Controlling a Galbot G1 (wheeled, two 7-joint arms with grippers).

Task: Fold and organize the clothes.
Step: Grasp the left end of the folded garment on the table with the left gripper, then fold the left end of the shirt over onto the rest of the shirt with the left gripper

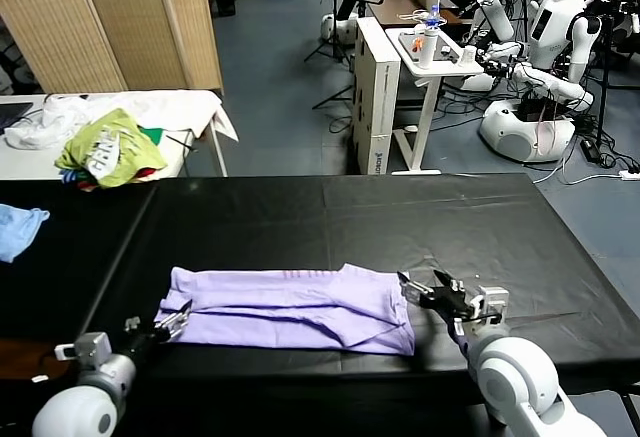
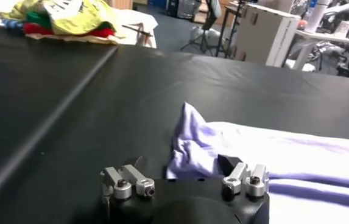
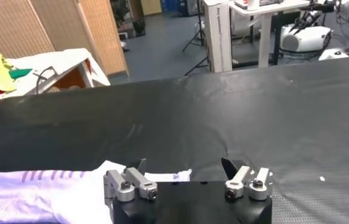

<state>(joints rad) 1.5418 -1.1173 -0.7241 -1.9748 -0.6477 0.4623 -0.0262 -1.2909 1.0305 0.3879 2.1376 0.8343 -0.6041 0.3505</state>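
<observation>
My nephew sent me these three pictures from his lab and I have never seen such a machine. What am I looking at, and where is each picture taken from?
It is a two-armed robot at a black table. The wide picture comes from a camera on its head, looking down. The other two come from cameras on its wrists, so each shows that arm's own metal fingers up close.

A lavender T-shirt, partly folded, lies flat on the table. The left gripper is at one end of it and the right gripper at the other, both open, holding nothing. A small blue cloth lies at the table's left edge. A heap of green clothes sits on a white table behind.
</observation>
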